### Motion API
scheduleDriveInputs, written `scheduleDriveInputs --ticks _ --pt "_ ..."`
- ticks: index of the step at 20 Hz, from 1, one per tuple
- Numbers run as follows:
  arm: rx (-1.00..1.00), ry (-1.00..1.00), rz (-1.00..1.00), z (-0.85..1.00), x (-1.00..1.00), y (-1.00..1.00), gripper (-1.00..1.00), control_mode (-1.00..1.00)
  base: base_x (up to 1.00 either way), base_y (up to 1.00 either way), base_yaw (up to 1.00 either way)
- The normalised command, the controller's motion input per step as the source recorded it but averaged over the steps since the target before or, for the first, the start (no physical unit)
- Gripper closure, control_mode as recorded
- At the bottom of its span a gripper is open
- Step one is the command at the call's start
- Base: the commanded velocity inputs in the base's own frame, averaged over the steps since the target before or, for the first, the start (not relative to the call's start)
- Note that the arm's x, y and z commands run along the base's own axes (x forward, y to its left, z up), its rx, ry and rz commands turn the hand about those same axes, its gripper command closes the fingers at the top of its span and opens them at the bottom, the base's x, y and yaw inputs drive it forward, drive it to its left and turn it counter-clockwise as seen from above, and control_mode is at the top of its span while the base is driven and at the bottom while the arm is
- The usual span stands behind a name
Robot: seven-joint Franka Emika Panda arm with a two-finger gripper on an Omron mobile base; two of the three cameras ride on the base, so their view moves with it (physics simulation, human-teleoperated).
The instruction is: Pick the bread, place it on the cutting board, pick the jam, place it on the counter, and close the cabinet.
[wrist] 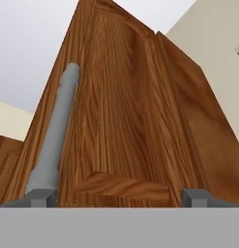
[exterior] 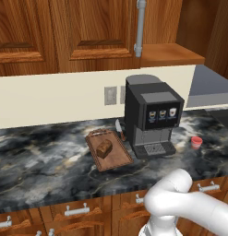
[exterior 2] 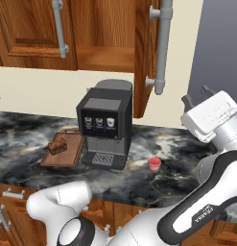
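The bread [exterior: 105, 147] [exterior 2: 57, 144] lies on the cutting board [exterior: 116, 159] [exterior 2: 67, 157], left of the coffee machine. To that machine's right, the red jam [exterior: 196, 142] [exterior 2: 154, 164] stands on the counter [exterior: 41, 156] [exterior 2: 24, 129]. One door [exterior 2: 145, 57] [wrist: 130, 121] of the cabinet [exterior: 87, 32] stands swung out, its grey handle [exterior 2: 163, 48] [wrist: 53, 140] facing the arm. My gripper [exterior 2: 195, 96] [wrist: 118, 198] hangs open just right of that door below handle height, holding nothing, and the door panel lies close in front of its fingertips [wrist: 41, 196].
A black coffee machine [exterior: 152, 115] [exterior 2: 104, 125] stands against the wall between board and jam. A small knife-like item [exterior: 119, 129] lies right of the board. The open cabinet's shelf [exterior: 171, 53] shows above the machine. Drawers with silver handles [exterior: 76, 211] run under the counter.
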Motion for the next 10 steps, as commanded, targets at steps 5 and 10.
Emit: scheduleDriveInputs --ticks 5,10 --pt "0.0 0.0 0.1 0.03 -0.01 0.0 -1.0 -1.0 0.0 0.0 0.0" --pt "0.0 0.0 0.07 0.12 0.0 0.0 -1.0 -1.0 0.0 0.0 0.0"
